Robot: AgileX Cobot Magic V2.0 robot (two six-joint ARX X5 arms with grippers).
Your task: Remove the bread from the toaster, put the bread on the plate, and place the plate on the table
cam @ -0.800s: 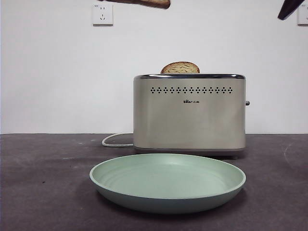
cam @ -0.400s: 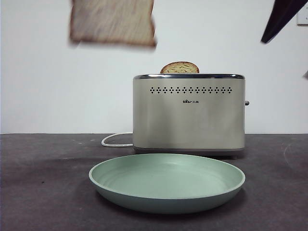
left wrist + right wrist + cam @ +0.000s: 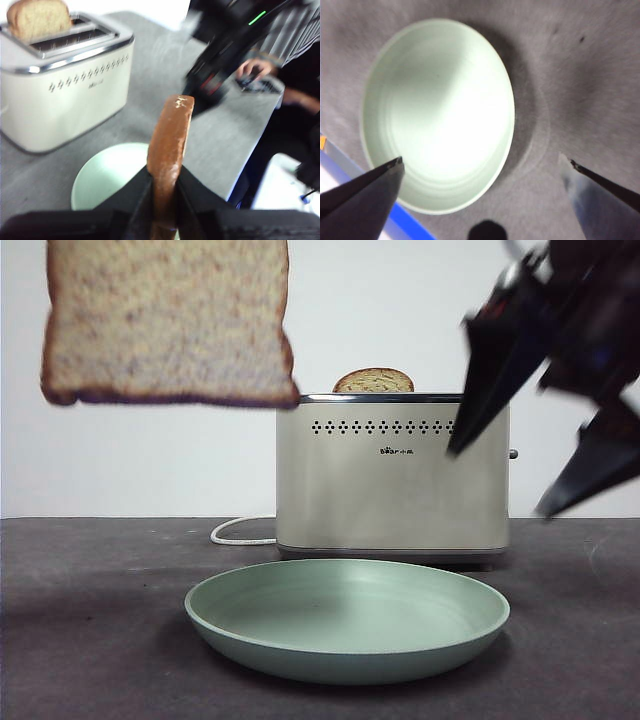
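My left gripper (image 3: pixel 164 181) is shut on the bread (image 3: pixel 169 145), seen edge-on in its wrist view. In the front view the bread (image 3: pixel 165 322) hangs high at the left, above and left of the plate (image 3: pixel 347 625); the left gripper itself is out of that frame. My right gripper (image 3: pixel 500 480) hangs open at the right in front of the toaster (image 3: pixel 392 480), with nothing between its jaws. Its wrist view looks down on the mint plate (image 3: pixel 440 110) between the open gripper (image 3: pixel 482 161). A second slice (image 3: pixel 374 381) stands in the toaster (image 3: pixel 60 85).
A white cord (image 3: pixel 238 532) trails from the toaster's left side over the dark grey table (image 3: pixel 90 620). The right arm (image 3: pixel 225 50) shows blurred beyond the bread. A person's hand (image 3: pixel 257 67) rests past the table's edge.
The bread has come down from the top edge and now hangs large at the upper left. The right gripper has dropped in from the top right corner, down beside the toaster.
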